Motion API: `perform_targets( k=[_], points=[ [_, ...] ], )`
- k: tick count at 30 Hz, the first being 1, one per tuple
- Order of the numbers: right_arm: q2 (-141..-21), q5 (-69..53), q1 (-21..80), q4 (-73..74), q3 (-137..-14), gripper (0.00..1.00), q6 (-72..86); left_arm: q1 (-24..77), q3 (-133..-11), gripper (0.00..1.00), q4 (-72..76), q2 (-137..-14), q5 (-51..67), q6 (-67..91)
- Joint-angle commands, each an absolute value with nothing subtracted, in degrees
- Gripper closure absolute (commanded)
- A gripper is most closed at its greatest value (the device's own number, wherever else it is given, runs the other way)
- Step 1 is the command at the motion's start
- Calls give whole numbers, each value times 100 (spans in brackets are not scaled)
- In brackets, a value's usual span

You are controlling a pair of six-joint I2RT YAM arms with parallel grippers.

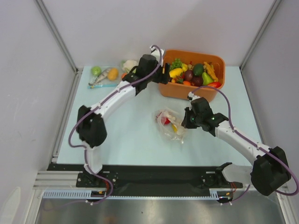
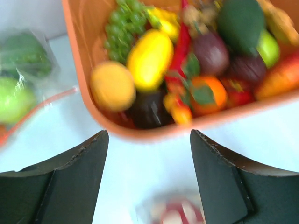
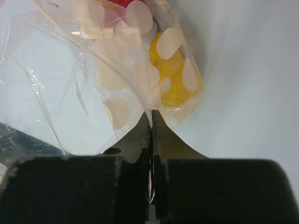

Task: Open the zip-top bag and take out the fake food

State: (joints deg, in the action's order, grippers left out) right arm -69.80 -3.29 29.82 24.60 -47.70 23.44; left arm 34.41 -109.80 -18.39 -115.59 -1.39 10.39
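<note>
Fruit half-hidden inside zip-top bag pinched by right gripper; left gripper gapes near bin.

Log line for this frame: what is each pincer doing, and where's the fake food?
left pincer: open, empty, by orange bin | right pincer: shut on zip-top bag | fake food: inside bag

My pale blue-green tabletop carries a clear crinkly zip-top bag of glossy red and yellow plastic fruits at its middle. A rectangular orange plastic bin heaped with toy produce stands at the far edge, with other clear filled bags far left.
</note>
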Motion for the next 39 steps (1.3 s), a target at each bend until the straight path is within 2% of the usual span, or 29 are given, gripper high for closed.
perform_targets(
  k=[1,10,13,23,31,39],
  points=[
    [-6838,-167,2936,2470,-4966,100,2250,3883,-9868,24,-1073,-10075,-44,739],
    [-6706,-88,2883,2575,-5115,100,2285,5008,-7377,24,-317,-8360,860,817],
    [-6662,-53,2883,2628,-5220,100,2294,5220,-7356,27,-474,-8481,1195,993],
    [-6425,0,2883,2786,-5317,100,2373,5353,-7286,30,-914,-9246,888,879],
    [-6249,272,2892,2909,-5405,100,2434,5405,-6671,31,-493,-9334,967,826],
    [-6109,465,2909,3023,-5713,100,2461,5581,-6723,31,-544,-9975,608,826]
  ],
)
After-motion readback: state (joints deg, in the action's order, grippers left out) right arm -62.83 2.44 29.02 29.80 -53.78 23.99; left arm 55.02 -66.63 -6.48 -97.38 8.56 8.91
